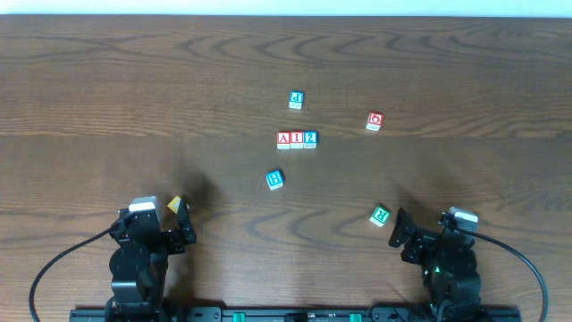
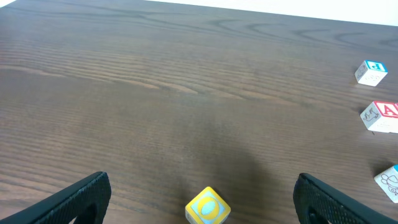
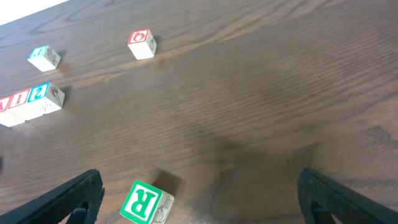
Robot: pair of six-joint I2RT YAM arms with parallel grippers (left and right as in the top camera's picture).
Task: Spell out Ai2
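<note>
1. Looking through the left wrist camera, the left gripper had its jaws spread wide and held nothing. Its black fingers showed at the two lower corners over the dark brown wood-grain table.
2. A yellow-faced wooden cube sat at the bottom edge, between those fingers and touching neither.
3. Down the right edge of that view lay a blue-lettered wooden cube, then the red-lettered wooden A cube. Lowest was the blue wooden H cube, cut off by the frame with its letter hidden.
4. From the right wrist camera, the right gripper was likewise fully open and empty.
5. The green wooden R cube lay at the bottom, left of centre, near the left-hand finger but apart from it.
6. At the left edge, the A cube, the red-lettered wooden I cube and the blue-lettered wooden 2 cube stood touching in one row. The A cube was partly cut off.
7. The red wooden O cube sat upper left of centre, and the blue-lettered wooden cube lay in the upper left corner.
8. Overhead, the A, I, 2 row lay at the centre of the frame.
9. The blue-lettered wooden cube was just above the row, the O cube to its upper right and the H cube to its lower left.
10. The R cube lay lower right beside the right gripper, and the yellow-faced wooden cube lower left at the left gripper.
</note>
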